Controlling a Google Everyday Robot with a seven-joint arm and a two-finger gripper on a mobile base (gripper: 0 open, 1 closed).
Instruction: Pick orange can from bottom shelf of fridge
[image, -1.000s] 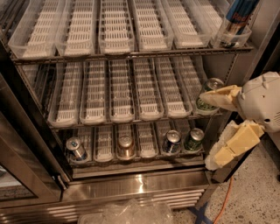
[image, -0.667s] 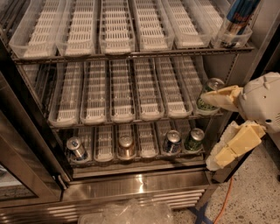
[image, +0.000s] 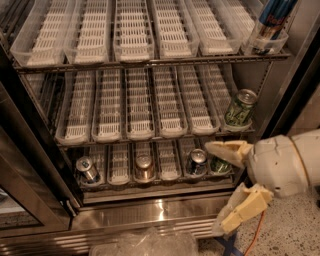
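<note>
Standing, seemingly: orange can (image: 144, 168); gripper (image: 216, 188) right.

Floor (image: 295, 235): light, speckled, visible at lower right. An orange cable (image: 255, 232) runs across it, beside a blue object (image: 227, 246) at the bottom edge. Crumpled clear plastic (image: 150, 242) lies at bottom centre. Lighting is warm. Gripper (image: 235, 182): lower right, above the floor, fingers spread apart.
</note>
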